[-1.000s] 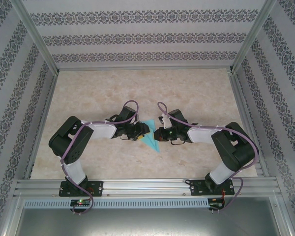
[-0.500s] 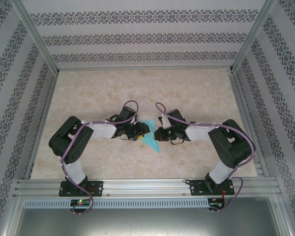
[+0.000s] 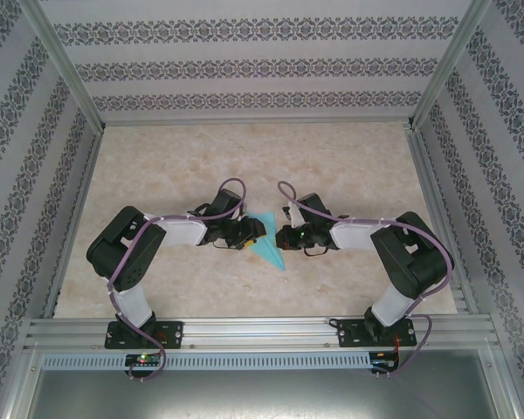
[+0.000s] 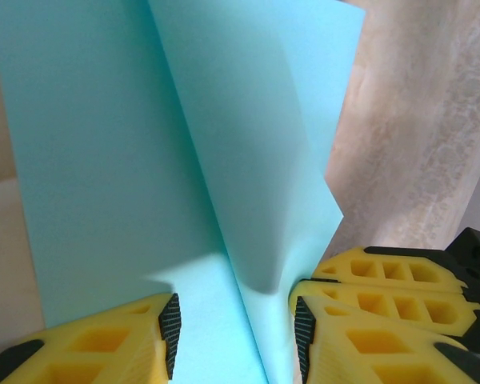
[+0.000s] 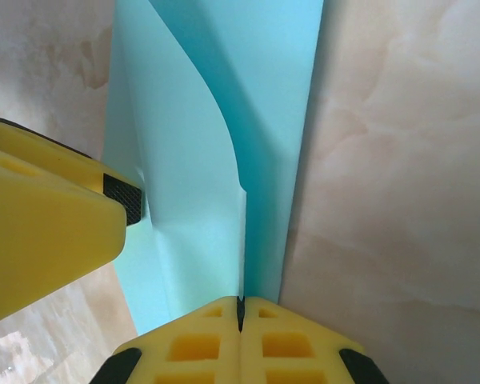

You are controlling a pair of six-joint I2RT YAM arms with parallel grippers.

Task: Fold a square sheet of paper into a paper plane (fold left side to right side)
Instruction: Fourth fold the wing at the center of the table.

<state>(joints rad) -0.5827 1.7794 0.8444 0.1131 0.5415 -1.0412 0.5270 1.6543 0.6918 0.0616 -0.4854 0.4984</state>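
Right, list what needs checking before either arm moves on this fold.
1. Right end effector shut on the raised flap of the paper: ok.
2. Left end effector open, its fingers straddling the paper: ok.
3. Flap pressed flat along the crease: not ok, it stands up in a curve.
4. Gap between the two end effectors: cannot tell, they sit very close in the left wrist view.
5. Pointed tip of the paper lying on the table: ok.
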